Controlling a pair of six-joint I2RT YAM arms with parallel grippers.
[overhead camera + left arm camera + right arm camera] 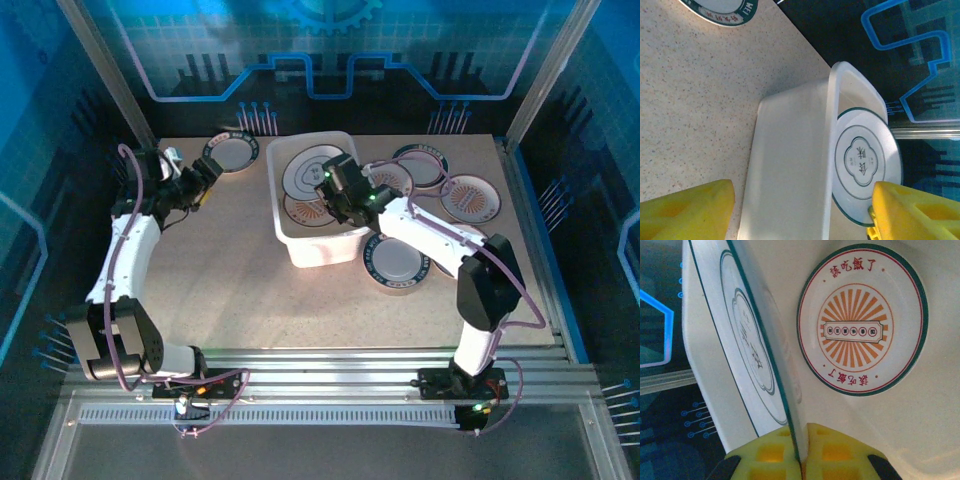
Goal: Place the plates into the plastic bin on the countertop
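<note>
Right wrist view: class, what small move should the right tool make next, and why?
Probably a slight lowering: the right tool is shut on the rim of the green-edged round white plate, held on edge inside the white translucent plastic bin, beside the orange-rayed white plate lying flat on its floor.

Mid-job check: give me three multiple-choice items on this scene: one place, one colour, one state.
1. The plate in the right gripper is: A flat on the countertop; B tilted in the plastic bin; C on a stack.
2. The flat plate in the bin has rays coloured: A orange; B blue; C black.
3. The left gripper is: A shut on a plate; B open; C shut empty.
Key: B, its edge is pinched above the bin floor; A, orange rays show; B, fingers stand apart.
</note>
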